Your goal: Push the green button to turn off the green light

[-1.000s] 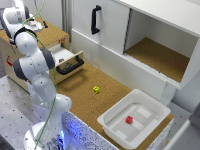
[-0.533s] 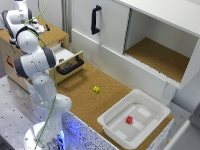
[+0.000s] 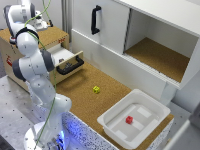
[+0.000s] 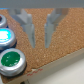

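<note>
Green button [image 4: 11, 60] sits unlit beside a glowing blue one [image 4: 6, 35]. Arm position unchanged from earlier; gripper [image 4: 39, 44] fingers spread, grasping nothing. White bin [image 3: 112, 120] contains red block [image 3: 129, 119].

No text, number or brand can be read in either view; the only candidates are small red marks [image 3: 8, 62] on the front face of the wooden drawer box [image 3: 10, 52], beside the open drawer [image 3: 67, 61], and on its left side face, too blurred to make out; the buttons in the wrist view carry no legible label.
</note>
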`<state>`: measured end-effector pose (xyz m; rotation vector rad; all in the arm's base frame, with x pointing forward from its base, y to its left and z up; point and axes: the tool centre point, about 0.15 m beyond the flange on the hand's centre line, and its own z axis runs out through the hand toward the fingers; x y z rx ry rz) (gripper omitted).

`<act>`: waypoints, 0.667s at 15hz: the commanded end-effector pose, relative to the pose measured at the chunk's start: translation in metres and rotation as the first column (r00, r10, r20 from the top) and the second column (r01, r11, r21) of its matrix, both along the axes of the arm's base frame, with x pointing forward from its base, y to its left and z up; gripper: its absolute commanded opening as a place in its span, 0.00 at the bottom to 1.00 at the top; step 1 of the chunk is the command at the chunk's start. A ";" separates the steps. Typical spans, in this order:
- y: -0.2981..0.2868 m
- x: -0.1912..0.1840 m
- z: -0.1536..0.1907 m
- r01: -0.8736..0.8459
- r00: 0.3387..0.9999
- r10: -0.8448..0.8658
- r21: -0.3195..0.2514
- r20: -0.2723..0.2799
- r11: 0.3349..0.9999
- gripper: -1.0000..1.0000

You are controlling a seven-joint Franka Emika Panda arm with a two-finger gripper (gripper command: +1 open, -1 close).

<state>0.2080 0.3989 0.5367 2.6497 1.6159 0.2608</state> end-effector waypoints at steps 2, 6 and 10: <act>-0.024 0.024 -0.003 0.118 0.992 -0.119 -0.028 -0.040 0.993 1.00; -0.053 0.041 -0.011 0.270 0.961 -0.272 -0.044 -0.052 0.962 1.00; -0.085 0.063 -0.020 0.515 0.855 -0.517 -0.051 -0.046 0.856 1.00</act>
